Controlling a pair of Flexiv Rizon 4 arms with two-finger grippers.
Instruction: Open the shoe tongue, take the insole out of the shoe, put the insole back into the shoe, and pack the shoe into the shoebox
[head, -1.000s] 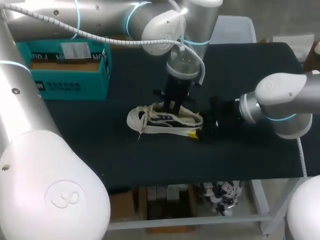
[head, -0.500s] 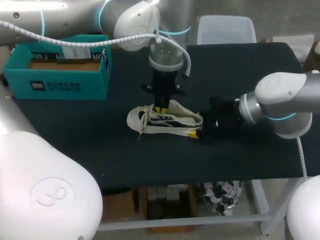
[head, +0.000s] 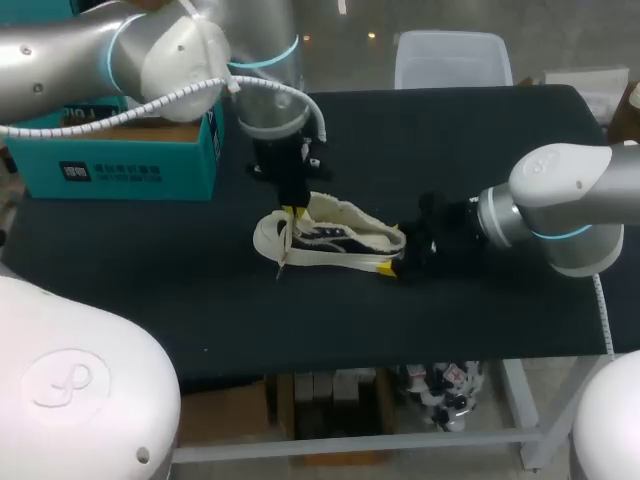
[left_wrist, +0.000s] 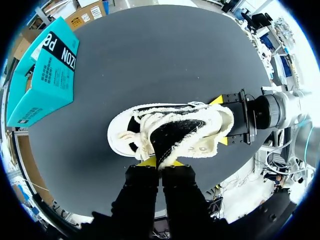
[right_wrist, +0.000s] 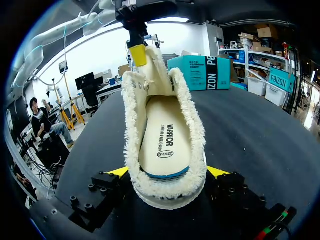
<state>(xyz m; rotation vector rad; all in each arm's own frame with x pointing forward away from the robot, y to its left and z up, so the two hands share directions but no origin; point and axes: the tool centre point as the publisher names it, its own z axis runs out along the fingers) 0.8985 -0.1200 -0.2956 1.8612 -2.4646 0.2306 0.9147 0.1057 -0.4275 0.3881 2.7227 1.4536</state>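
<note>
Item: cream sneaker (head: 335, 238), being kept on the black table (head: 470, 140) near its middle, heel toward the right arm. The teal shoebox (head: 120, 150) is being kept well apart from it, open, at the table's far left. Right gripper (head: 392, 262): being held closed on the sneaker's heel, one yellow tip pressed to each side; no shift is being shown against the earlier frames. Left gripper (left_wrist: 160, 163): being held pinched narrowly on the frayed edge of the tongue (left_wrist: 175, 137). Over the last second it is being carried from above the laces toward the toe end, the tongue being drawn open with it. Insole (right_wrist: 164, 135): being left flat inside the opened sneaker.
</note>
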